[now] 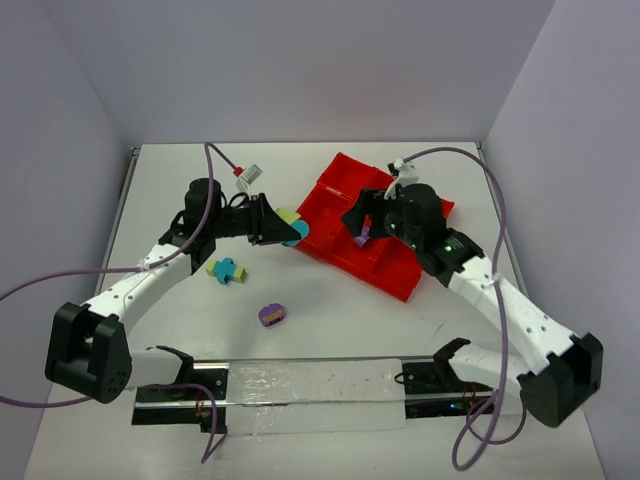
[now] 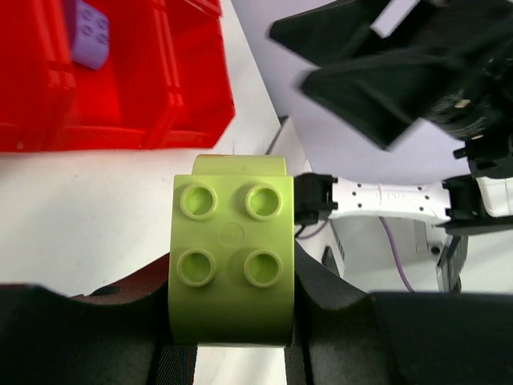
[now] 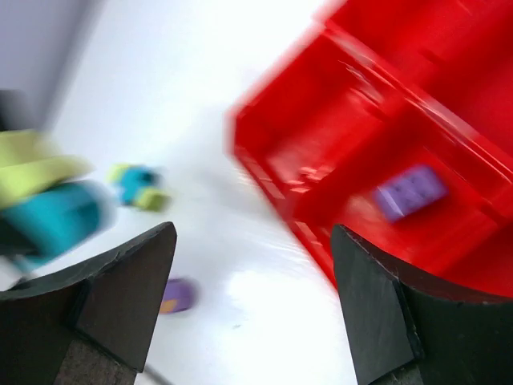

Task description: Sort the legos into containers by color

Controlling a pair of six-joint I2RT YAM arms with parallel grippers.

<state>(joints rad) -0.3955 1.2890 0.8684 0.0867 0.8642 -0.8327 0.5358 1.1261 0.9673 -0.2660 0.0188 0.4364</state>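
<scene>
The top camera looked down from behind the arm bases over the white table [image 1: 330, 330]. The left wrist camera sat close behind a pale green four-stud plastic brick [image 2: 231, 241]. Both wrist cameras faced the bright red compartmented plastic tray [image 2: 192, 88] holding a small purple brick [image 2: 88, 36].

Purple brick [image 3: 409, 191] in red tray [image 1: 385, 265]; lime-teal stack [image 2: 232, 249] in left jaws; teal piece [image 1: 227, 270], purple piece [image 1: 271, 315] loose

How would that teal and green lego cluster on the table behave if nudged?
The teal and green cluster looks like rigid plastic, so probably stiff and light. Blocky and lying flat, it should slide, not roll. Joined pieces might separate.
</scene>
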